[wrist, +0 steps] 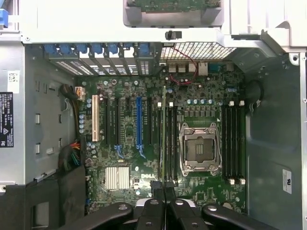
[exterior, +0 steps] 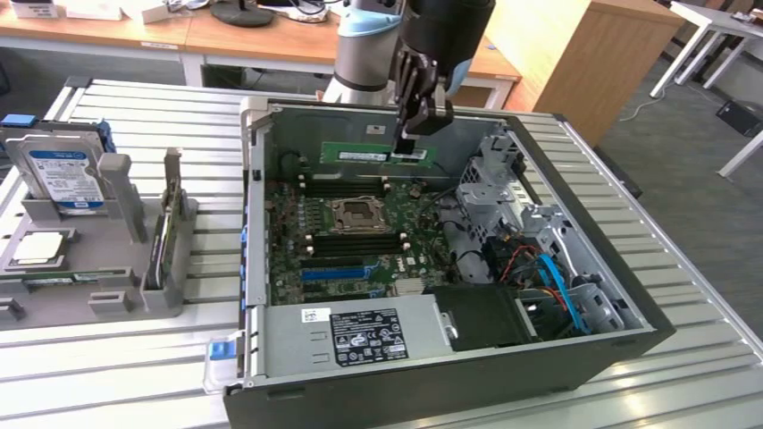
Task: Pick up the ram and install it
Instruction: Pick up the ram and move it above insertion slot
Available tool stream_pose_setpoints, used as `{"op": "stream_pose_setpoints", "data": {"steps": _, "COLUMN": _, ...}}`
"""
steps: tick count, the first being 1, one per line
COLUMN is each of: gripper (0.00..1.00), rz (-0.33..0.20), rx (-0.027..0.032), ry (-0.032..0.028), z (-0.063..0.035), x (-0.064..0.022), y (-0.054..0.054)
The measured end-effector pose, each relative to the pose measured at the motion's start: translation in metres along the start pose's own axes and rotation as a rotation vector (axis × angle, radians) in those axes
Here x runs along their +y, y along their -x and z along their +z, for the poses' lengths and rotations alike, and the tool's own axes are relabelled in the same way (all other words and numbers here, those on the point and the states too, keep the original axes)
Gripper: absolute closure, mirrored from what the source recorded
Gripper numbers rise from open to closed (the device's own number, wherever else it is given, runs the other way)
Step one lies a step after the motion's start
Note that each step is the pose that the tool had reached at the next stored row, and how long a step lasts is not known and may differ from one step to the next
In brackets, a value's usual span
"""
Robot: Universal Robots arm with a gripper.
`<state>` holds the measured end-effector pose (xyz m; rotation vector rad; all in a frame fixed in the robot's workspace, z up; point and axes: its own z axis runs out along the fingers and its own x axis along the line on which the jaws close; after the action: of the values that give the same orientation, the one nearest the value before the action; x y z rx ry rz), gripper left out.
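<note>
Ram (exterior: 364,155) – long, narrow, flat green circuit-board stick with small dark chips. It hung level in the air above the motherboard, near the back wall of the open black and grey metal computer case (exterior: 620,335). In the wrist view it showed edge-on as a thin line (wrist: 164,134).

- Black two-finger gripper (exterior: 412,143) was clamped shut on the ram. It held the stick towards the end on the exterior view's right, not at the middle, and the fingertips (wrist: 158,188) pinched its top edge.
- Below, the black empty memory slots (wrist: 171,143) ran parallel to the stick, beside the square silver processor socket (wrist: 200,148). A second bank of slots (wrist: 232,143) lay on the socket's far side. I could not tell whether the stick sat exactly over one slot.
- The long blue plastic expansion slot (wrist: 139,122) stood a few rows off, with the ribbed silver heatsink (wrist: 117,177) near it.

Risks, as I judged them:
- The off-centre hold could let the free end tip when pressed, so that one end seats and the other rides high.
- A small sideways error could land the edge on a slot wall or between two slots, and forcing it could bend the board or damage the contacts.
- I could not read the notch direction or the state of the white end latches. A reversed stick or closed latches would block seating.
- The thin edge could slip in the pads under push.
</note>
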<state>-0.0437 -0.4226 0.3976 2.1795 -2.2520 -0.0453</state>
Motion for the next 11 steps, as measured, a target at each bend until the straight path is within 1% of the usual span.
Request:
{"op": "stream_pose_setpoints", "data": {"steps": 4, "gripper": 0.88, "rz": 0.0, "rx": -0.0016, "ry": 0.0001, "z": 0.0003, "x": 0.0, "y": 0.0025}}
{"op": "stream_pose_setpoints", "data": {"steps": 11, "gripper": 0.88, "rz": 0.0, "rx": -0.002, "ry": 0.0, "z": 0.0006, "x": 0.0, "y": 0.0026}}
